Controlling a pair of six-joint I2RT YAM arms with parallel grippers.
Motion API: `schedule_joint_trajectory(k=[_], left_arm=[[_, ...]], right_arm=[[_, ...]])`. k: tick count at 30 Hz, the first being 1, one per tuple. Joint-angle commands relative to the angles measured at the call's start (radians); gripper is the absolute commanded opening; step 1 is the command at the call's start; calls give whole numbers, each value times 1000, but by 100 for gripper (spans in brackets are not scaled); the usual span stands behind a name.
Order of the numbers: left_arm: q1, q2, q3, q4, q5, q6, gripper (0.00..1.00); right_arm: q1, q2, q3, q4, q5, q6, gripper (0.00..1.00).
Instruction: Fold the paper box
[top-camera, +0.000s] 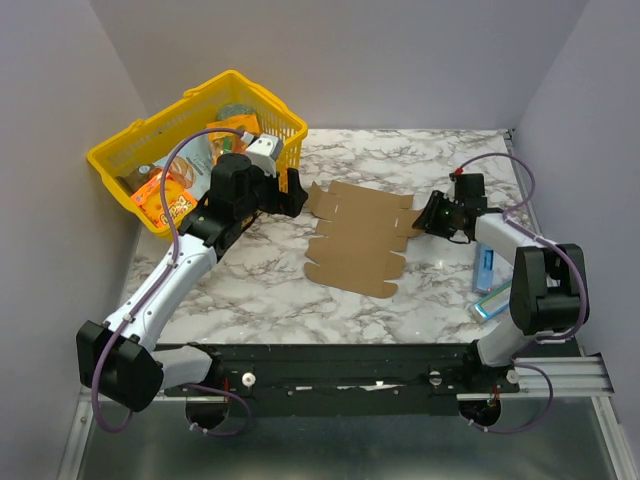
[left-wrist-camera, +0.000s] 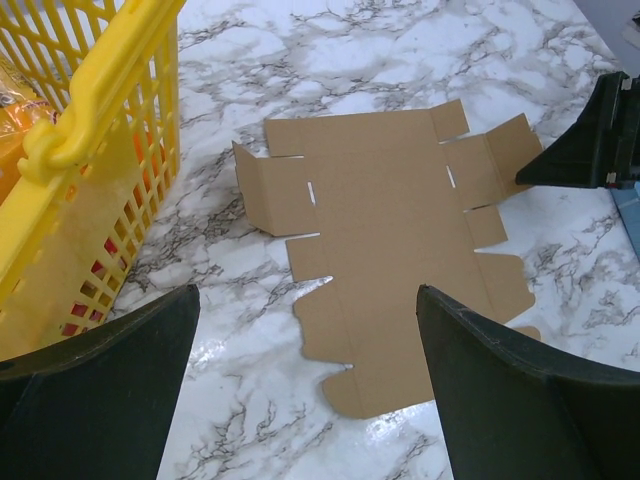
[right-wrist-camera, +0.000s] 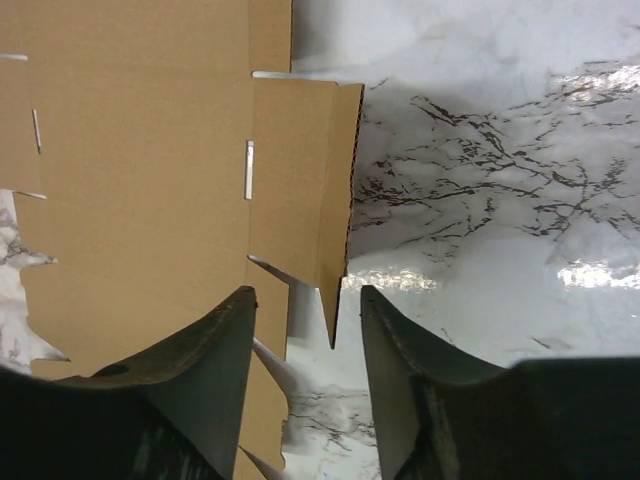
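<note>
So the paper box (top-camera: 358, 240) isn't folded yet. It's a flat brown cutout lying in the middle of the marble table (top-camera: 250, 290). In the top view its long axis runs pretty much top to bottom of the frame, leaning a bit toward lower left, with small side flaps sticking out left and right near the upper end.

We see the right gripper (right-wrist-camera: 305, 295) at the right-hand flap. Its jaws are narrowed about halfway, and the flap's raised edge and pointed corner sit in the gap. We can't see either finger actually touching it.

The left gripper (left-wrist-camera: 305, 295) hangs above the sheet's left edge with jaws spread wide, holding nothing, right next to the yellow basket (top-camera: 120, 160) in the upper left.
</note>
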Motion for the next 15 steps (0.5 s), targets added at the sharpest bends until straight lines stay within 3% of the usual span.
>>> schedule_joint_trajectory(k=[1, 2, 8, 15], left_arm=[[2, 2, -2, 27, 56, -14, 99], [2, 4, -2, 25, 58, -12, 99], [2, 10, -3, 42, 108, -11, 99], [12, 43, 6, 51, 246, -35, 99]], right_arm=[[-4, 30, 30, 47, -51, -10, 44], [-4, 30, 27, 53, -57, -10, 37], [-4, 24, 21, 99, -48, -90, 17], [-4, -70, -19, 143, -98, -139, 0]])
